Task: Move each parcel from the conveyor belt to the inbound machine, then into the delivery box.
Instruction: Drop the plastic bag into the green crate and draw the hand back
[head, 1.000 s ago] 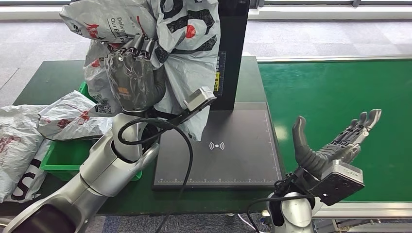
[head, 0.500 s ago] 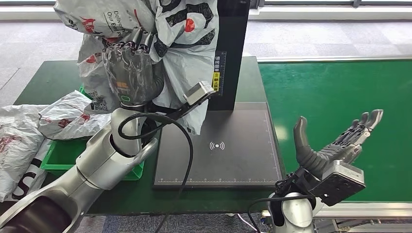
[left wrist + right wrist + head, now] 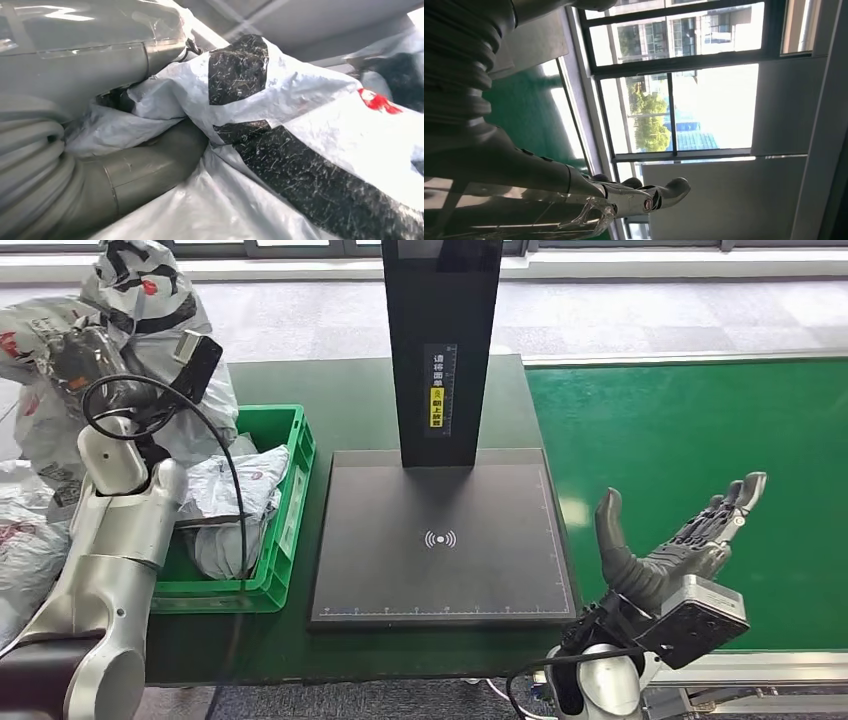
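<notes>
Grey plastic parcel [image 3: 150, 300] gripped in left robot hand [image 3: 75, 350].

The parcel [image 3: 150, 300], a crumpled grey-white plastic mailer with black print and red marks, is held aloft beyond the green delivery box [image 3: 285, 510], apparently above its far end; the black inbound machine [image 3: 440, 540] stands bare; the green conveyor belt [image 3: 690, 430] carries nothing.

I am seeing my left hand [image 3: 75, 352] raised high on its upright silver arm, gripping a parcel [image 3: 150, 300] that is bulging above and around it. My right hand [image 3: 680, 545] is hovering palm-up, fingers apart, holding nothing.
</notes>
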Available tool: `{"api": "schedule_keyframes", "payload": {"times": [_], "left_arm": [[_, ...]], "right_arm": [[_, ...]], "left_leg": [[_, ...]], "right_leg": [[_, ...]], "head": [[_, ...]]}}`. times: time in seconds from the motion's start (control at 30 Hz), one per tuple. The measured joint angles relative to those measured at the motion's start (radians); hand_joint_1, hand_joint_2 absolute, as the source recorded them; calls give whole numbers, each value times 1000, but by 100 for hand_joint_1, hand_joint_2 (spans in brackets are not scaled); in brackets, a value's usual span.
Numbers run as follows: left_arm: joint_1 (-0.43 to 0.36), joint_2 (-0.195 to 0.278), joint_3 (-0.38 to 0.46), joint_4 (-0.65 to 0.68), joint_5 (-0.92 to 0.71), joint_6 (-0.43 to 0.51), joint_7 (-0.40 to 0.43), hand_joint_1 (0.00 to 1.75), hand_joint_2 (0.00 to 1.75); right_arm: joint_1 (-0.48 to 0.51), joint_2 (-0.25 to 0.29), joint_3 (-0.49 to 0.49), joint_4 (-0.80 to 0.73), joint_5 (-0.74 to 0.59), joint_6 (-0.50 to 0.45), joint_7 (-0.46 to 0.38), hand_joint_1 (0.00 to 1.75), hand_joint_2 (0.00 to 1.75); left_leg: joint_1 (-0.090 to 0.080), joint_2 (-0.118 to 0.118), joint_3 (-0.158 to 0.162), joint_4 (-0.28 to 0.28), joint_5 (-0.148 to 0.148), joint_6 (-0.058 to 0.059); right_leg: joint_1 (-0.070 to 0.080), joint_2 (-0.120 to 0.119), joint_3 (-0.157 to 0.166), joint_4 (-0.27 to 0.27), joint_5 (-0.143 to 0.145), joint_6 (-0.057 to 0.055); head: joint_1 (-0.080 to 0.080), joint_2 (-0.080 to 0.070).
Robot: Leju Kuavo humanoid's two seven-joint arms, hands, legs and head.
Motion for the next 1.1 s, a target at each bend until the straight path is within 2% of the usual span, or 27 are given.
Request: {"api": "schedule_keyframes", "payload": {"times": [0.1, 0.33, 0.37, 0.47, 0.5, 0.7, 0.83, 1.1], "left_arm": [[3, -9, 101, 20, -31, 0, 7, 175, 175], [4, -21, 215, 23, -34, 0, 6, 175, 175], [5, -23, 230, 19, -34, 0, 0, 162, 175], [9, -27, 259, 8, -34, 0, -11, 31, 175], [11, -28, 264, 4, -34, 0, -13, 0, 175], [18, -45, 285, -24, -34, 0, -45, 0, 175], [18, -54, 298, -32, -34, 0, -51, 0, 0], [18, -70, 316, -32, -34, 0, -87, 0, 0]], "right_arm": [[-1, 0, 0, 5, 2, 7, 0, 0, 175], [0, 0, -7, 14, 14, 30, 0, 0, 175], [0, 1, -8, 15, 15, 33, 0, 0, 175], [0, 1, -12, 18, 18, 40, 0, 0, 175], [0, 1, -13, 19, 18, 41, 0, 0, 175], [0, 1, -17, 23, 20, 43, 0, 0, 175], [0, 1, -18, 26, 20, 43, 0, 0, 175], [0, 2, -23, 30, 23, 43, 0, 0, 175]], "left_leg": [[0, -8, -2, 0, 1, 0], [-1, -7, -3, 0, 1, 0], [0, -7, -3, 0, 1, 0], [0, -8, -3, 0, 1, 0], [0, -8, -3, 0, 1, 0], [0, -7, -3, 0, 1, 0], [0, -7, -3, 0, 1, 0], [0, -7, -3, 0, 1, 0]], "right_leg": [[1, -8, 1, 0, -1, -1], [1, -7, 1, 0, -1, 0], [1, -7, 1, 0, -1, 0], [1, -8, 1, 0, -1, 0], [1, -8, 1, 0, -1, 0], [1, -8, 1, 0, -1, 0], [1, -8, 1, 0, -1, 0], [1, -8, 1, 0, -1, 0]], "head": [[0, 0], [0, 0], [0, 0], [0, 0], [0, 0], [0, 0], [0, 0], [0, 0]]}}
